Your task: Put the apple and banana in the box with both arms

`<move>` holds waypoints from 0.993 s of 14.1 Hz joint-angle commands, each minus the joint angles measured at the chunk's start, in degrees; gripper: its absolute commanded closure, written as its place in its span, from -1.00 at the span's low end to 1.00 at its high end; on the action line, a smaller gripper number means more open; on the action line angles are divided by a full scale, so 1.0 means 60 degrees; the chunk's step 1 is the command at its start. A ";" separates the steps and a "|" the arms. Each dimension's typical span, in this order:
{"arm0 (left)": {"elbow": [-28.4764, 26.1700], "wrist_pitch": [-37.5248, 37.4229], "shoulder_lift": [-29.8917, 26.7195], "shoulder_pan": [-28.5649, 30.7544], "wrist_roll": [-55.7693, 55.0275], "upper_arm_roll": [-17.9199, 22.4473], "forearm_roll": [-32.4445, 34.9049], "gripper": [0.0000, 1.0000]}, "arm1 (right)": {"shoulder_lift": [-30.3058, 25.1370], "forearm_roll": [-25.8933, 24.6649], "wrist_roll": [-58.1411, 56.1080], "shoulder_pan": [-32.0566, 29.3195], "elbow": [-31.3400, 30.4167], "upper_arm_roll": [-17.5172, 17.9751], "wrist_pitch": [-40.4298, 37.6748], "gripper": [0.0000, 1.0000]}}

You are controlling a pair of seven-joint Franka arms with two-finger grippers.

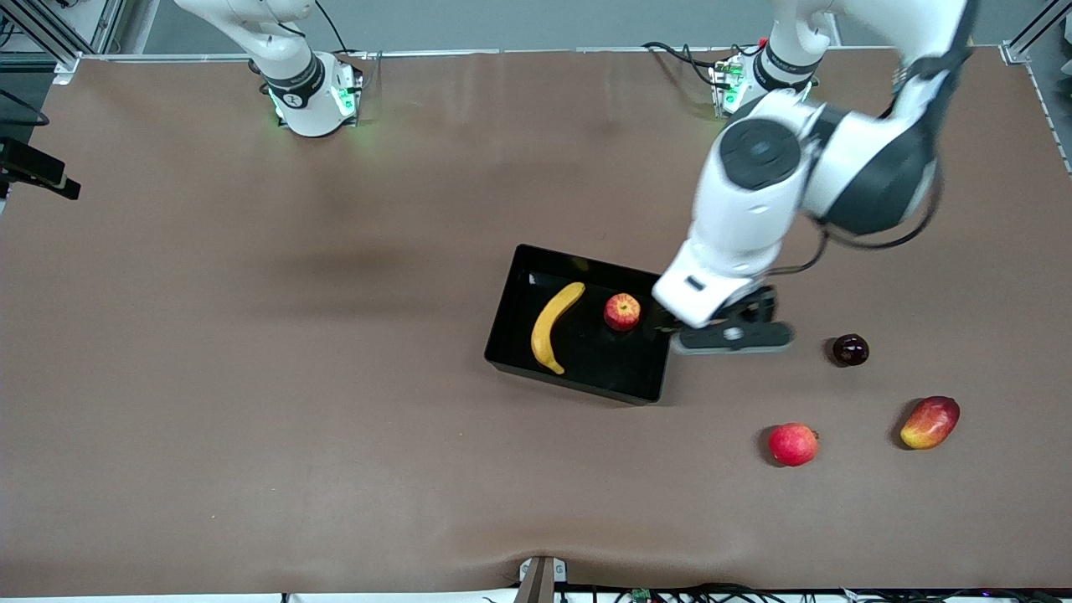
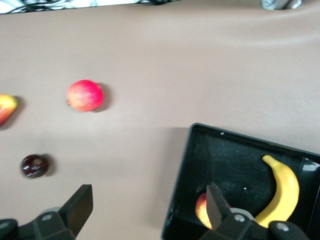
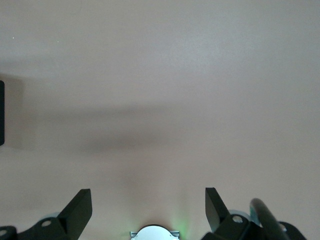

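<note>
Left wrist view shows the left gripper (image 2: 145, 212) spread wide over the box (image 2: 182, 185) wall, the apple (image 2: 202, 210) half hidden by one finger; the front view shows the apple (image 1: 622, 311) whole, in the box (image 1: 502, 322) beside the banana (image 1: 555, 327), whose long axis runs toward the front camera. Right gripper (image 3: 148, 207) hangs open over bare table, the arm waiting

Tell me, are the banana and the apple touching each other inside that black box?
Apart. The front view shows bare black floor of the box between the banana and the apple; the left wrist view shows the same gap.
</note>
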 commanded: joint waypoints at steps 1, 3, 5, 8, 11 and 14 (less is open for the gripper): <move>-0.0199 -0.0763 -0.0791 0.0825 0.0108 -0.0076 -0.0803 -1.00 | 0.0008 0.0200 -0.0121 -0.0299 0.0053 0.0153 -0.0075 -1.00; -0.0185 -0.1218 -0.1275 0.1368 0.0999 -0.0061 -0.1128 -1.00 | 0.0008 0.0200 -0.0121 -0.0299 0.0053 0.0153 -0.0075 -1.00; -0.0199 -0.1642 -0.1715 0.1720 0.1514 -0.0047 -0.1201 -1.00 | 0.0008 0.0200 -0.0121 -0.0314 0.0053 0.0153 -0.0075 -1.00; -0.0228 -0.2010 -0.2111 0.2014 0.2552 -0.0017 -0.1290 -1.00 | 0.0022 0.0215 -0.0121 -0.0329 0.0053 0.0153 -0.0075 -1.00; -0.0636 -0.2362 -0.2739 0.1710 0.3869 0.0681 -0.1422 -1.00 | 0.0022 0.0215 -0.0121 -0.0329 0.0038 0.0153 -0.0090 -1.00; -0.1384 -0.2378 -0.3472 0.0991 0.4314 0.1810 -0.1932 -1.00 | 0.0037 0.0215 -0.0121 -0.0343 0.0053 0.0153 -0.0134 -1.00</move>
